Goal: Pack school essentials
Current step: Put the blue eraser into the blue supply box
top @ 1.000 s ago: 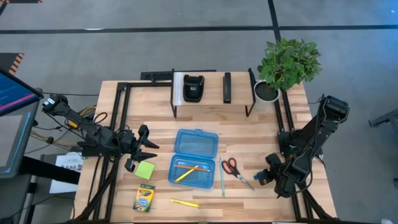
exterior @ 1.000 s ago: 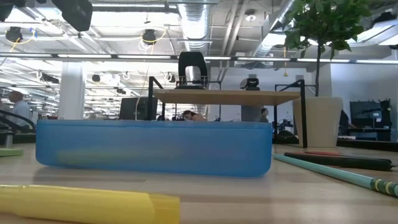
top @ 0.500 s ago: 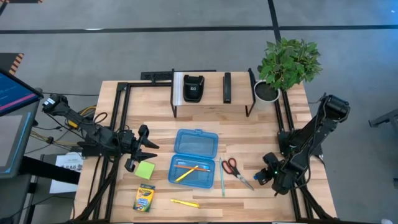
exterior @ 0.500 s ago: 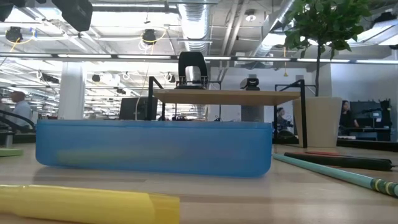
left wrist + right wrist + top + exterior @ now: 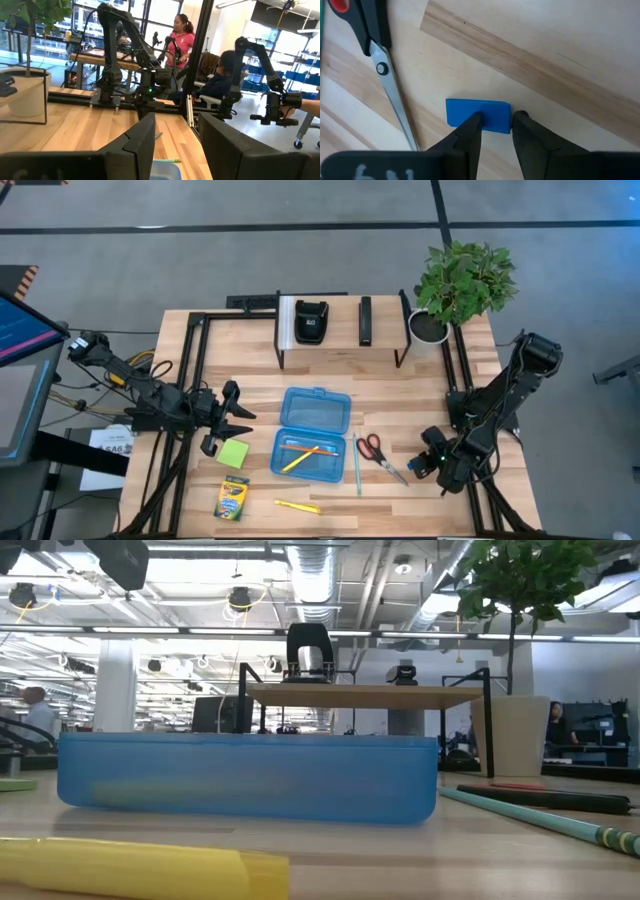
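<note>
We see the right tool [image 5: 496,125] low over the tabletop [image 5: 400,390], its fingers closing around the blue eraser [image 5: 478,114], which lies flat just beside the scissors [image 5: 375,55]; whether they grip it we cannot tell. The left tool [image 5: 238,416] hovers released near the green sticky-note pad [image 5: 234,453]. Pencils [image 5: 302,455] lie inside the blue case [image 5: 315,406].

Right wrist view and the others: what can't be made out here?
- Eraser, right wrist view: near edge hidden by the right gripper; grip not confirmed.
- Scissors, same view: handles cut off by the edge.
- Case, low view: contents blurred by its wall.
- Crayon box, high view: print too small.
</note>
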`<state>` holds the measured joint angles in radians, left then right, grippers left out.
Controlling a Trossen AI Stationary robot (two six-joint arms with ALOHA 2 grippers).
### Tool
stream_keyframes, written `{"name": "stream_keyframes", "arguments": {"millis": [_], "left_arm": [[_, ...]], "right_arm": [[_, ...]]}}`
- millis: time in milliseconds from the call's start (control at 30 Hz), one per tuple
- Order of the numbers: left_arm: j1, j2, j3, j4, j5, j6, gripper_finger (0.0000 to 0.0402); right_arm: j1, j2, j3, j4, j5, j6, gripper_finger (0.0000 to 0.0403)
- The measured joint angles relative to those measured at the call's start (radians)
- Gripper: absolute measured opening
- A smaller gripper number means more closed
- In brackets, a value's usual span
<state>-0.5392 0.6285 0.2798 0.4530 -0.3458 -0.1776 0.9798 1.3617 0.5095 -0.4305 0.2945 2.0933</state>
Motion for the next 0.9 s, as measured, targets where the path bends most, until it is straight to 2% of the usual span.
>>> {"name": "stream_keyframes", "arguments": {"millis": [267, 600, 900], "left_arm": [[0.0, 0.0, 0.0, 0.0, 0.0, 0.0, 0.0138], [0.0, 0.0, 0.0, 0.001, 0.0, 0.0, 0.0138], [0.0, 0.0, 0.0, 0.01, 0.0, 0.0, 0.0138]], "right_arm": [[0.0, 0.0, 0.0, 0.005, 0.015, -0.006, 0.01], [0.001, -0.004, 0.002, -0.01, 0.021, -0.035, 0.001], [-0.001, 0.001, 0.094, -0.134, 0.019, -0.07, 0.0002]]}}
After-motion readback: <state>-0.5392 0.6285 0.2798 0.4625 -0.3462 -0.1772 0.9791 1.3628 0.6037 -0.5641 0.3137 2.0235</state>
